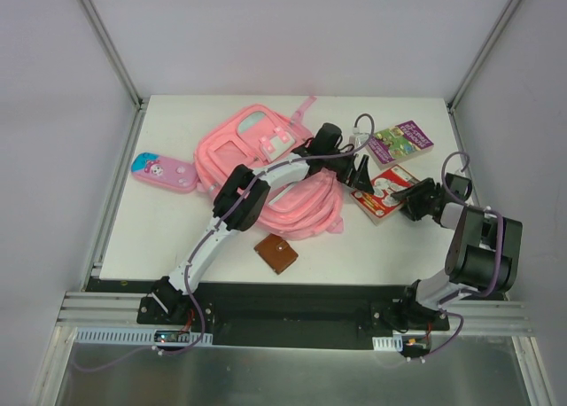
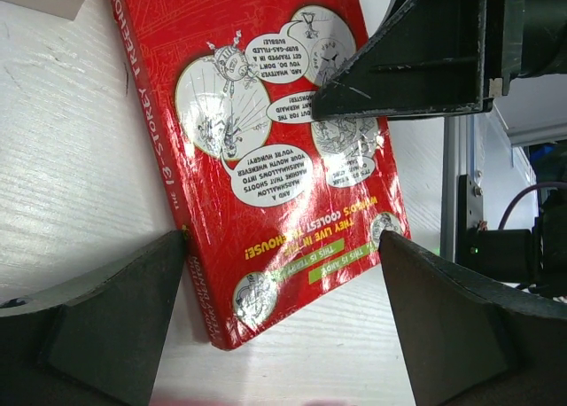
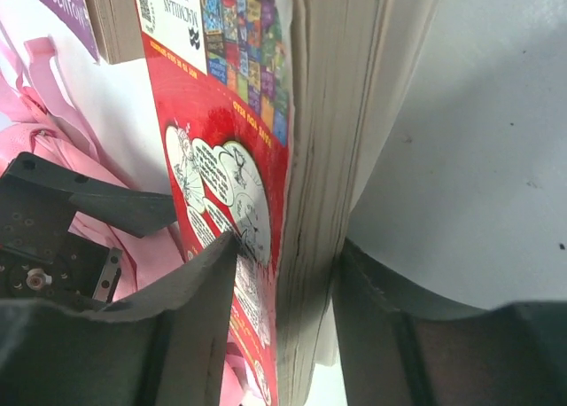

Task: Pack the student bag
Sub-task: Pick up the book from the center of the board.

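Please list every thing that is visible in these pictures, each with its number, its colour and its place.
student bag: one, pink, middle of the table, partly under the left arm
pencil case: one, pink with a cartoon figure, left of the bag
flat square item: one, brown, near edge, in front of the bag
purple book: one, purple, far right
red book: one, red with white pictures, right of the bag
table: one, white
left gripper: one, black, open, above the red book
right gripper: one, black, a finger on each face of the red book at its edge
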